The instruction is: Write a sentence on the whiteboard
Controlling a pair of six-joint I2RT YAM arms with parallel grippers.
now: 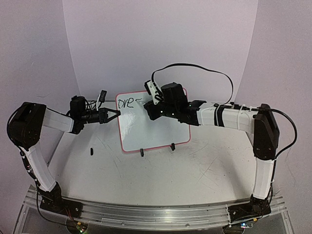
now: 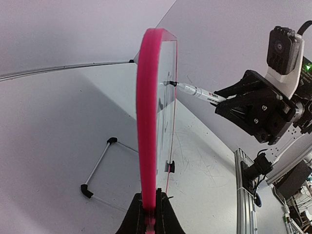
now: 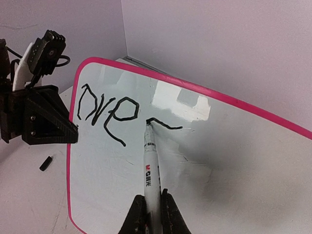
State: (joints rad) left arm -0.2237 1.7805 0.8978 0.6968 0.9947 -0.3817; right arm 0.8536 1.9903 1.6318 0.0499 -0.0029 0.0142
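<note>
The whiteboard (image 1: 156, 132), pink-framed, stands tilted at the table's middle. My left gripper (image 1: 116, 113) is shut on its left edge; in the left wrist view the jaws (image 2: 150, 202) pinch the pink frame (image 2: 147, 112) seen edge-on. My right gripper (image 3: 152, 204) is shut on a white marker (image 3: 151, 168), and the marker's black tip touches the whiteboard (image 3: 229, 165). The sentence (image 3: 107, 109) stands as black letters reading roughly "dve" near the top left corner, plus a short stroke running right from the tip. From above, the right gripper (image 1: 152, 112) hangs over the board's upper part.
A small black marker cap (image 1: 91, 150) lies on the table left of the board. Two black clip feet (image 1: 142, 152) sit on the board's near edge. A thin wire stand (image 2: 97, 168) rests behind the board. Flat white walls enclose the table.
</note>
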